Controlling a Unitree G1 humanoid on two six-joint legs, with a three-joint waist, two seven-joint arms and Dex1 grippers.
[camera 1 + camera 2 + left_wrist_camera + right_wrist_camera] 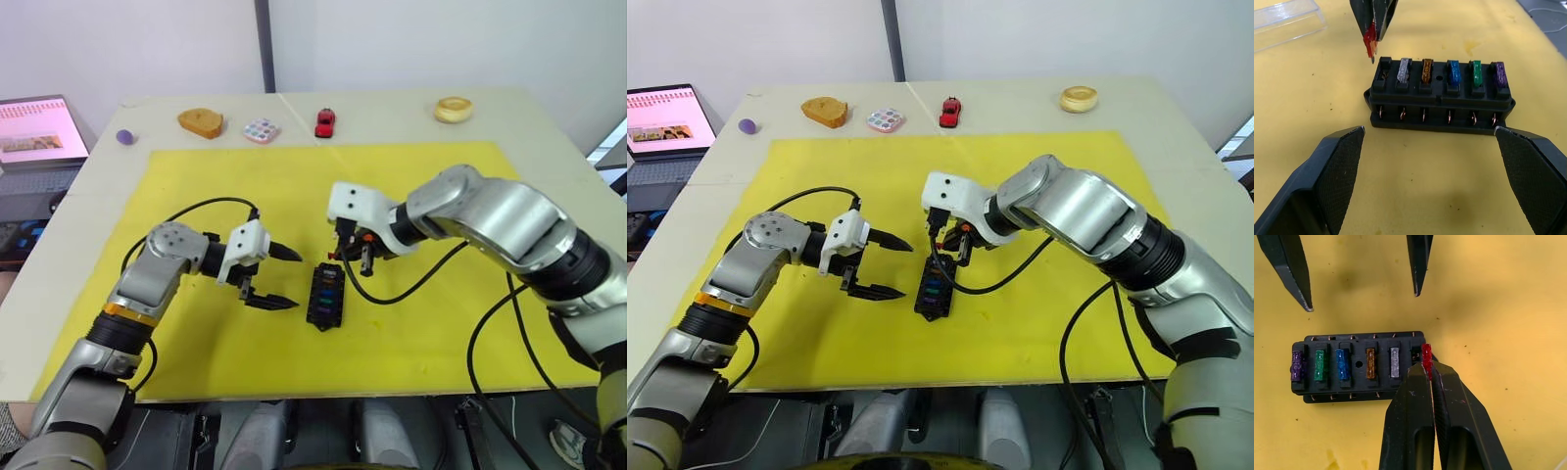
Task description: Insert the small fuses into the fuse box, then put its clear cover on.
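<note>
Black fuse box [1356, 366] holds five fuses, end slot empty; right tool [1428, 369] pinches red fuse [1426, 357]; left tool [277, 277] agape.

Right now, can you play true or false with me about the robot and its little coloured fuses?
1. The right claw is pinching a red fuse. True.
2. Every slot in the fuse box is already filled. False: five fuses sit in it, and the end slot beside the grey fuse is empty.
3. The left claw is open and holds nothing. True.
4. The clear cover is on the fuse box. False: it lies on the yellow mat, apart from the box.
5. The purple fuse sits next to the green fuse. True.
</note>
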